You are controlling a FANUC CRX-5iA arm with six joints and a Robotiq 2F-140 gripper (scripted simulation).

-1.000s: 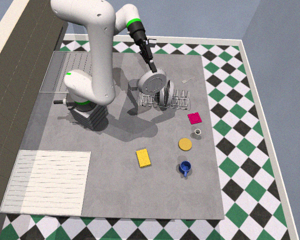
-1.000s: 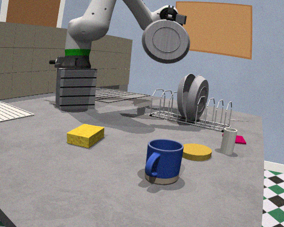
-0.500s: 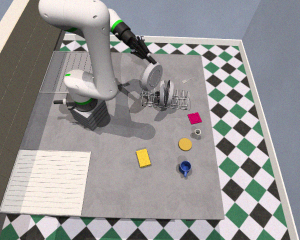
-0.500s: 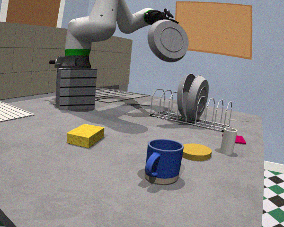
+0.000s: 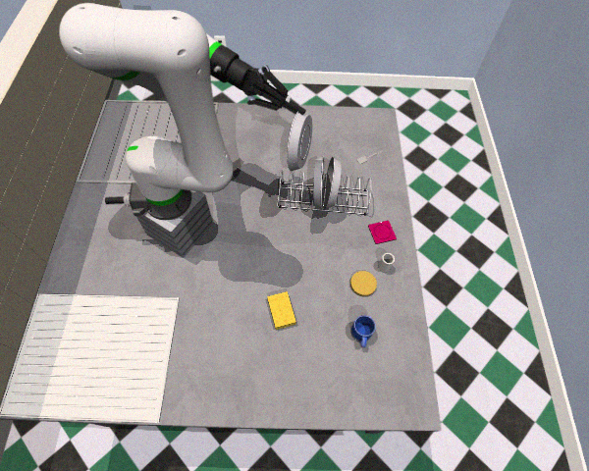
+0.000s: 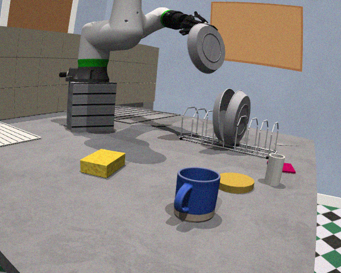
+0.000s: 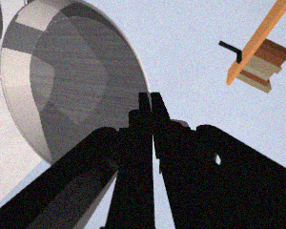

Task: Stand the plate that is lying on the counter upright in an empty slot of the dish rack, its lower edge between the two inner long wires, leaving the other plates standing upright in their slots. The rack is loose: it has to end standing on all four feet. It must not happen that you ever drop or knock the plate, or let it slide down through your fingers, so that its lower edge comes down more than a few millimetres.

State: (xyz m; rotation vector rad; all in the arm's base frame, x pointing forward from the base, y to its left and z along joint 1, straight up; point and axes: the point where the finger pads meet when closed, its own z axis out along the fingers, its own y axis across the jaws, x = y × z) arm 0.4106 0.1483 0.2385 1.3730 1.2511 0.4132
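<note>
My gripper (image 5: 301, 110) (image 7: 149, 106) is shut on the upper rim of the grey plate (image 5: 298, 144) (image 6: 206, 48) (image 7: 76, 72). The plate hangs from the fingertips, steeply on edge and a little tilted, high above the counter. In the exterior view it is up and left of the standing plates, with clear air below it. The wire dish rack (image 5: 365, 213) (image 6: 267, 157) stands on the counter. Two grey plates, a left one (image 5: 318, 183) (image 6: 219, 117) and a right one (image 5: 333, 183) (image 6: 236, 117), stand near its middle. Slots on both sides of them are empty.
A white spatula-like utensil (image 5: 362, 160) lies behind the rack. A magenta square (image 5: 382, 232), a pale cup (image 5: 388, 259) (image 6: 274, 170), a yellow disc (image 5: 363, 283) (image 6: 236, 182), a blue mug (image 5: 364, 327) (image 6: 197, 194) and a yellow sponge (image 5: 282, 310) (image 6: 102, 162) are on the counter.
</note>
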